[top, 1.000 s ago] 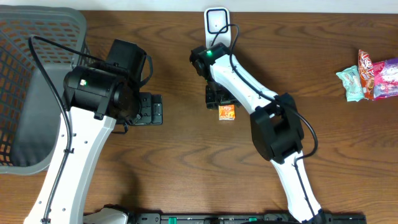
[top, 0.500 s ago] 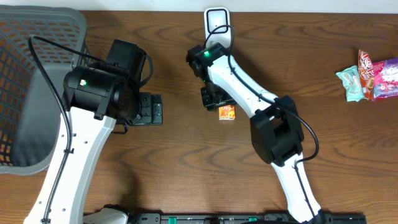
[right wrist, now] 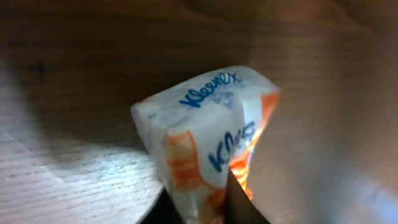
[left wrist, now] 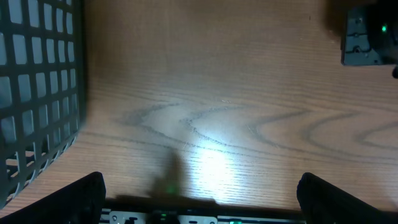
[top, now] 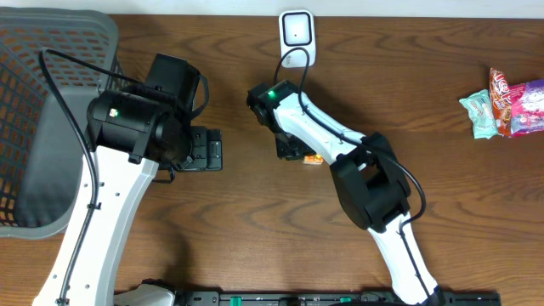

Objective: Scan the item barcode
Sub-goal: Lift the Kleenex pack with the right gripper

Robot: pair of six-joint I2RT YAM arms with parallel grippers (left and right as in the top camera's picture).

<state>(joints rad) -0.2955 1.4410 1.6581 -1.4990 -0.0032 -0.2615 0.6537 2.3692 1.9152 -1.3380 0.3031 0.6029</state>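
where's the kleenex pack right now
The Kleenex pack sits mid-frame in the overhead view, pinched in the right gripper, nearer the robot than the white scanner at the far edge.

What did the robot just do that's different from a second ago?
The right arm swung away from the scanner and over the tissue pack, and the right fingers closed on it. The left arm with the open left fingers, the basket and the snacks stayed put.
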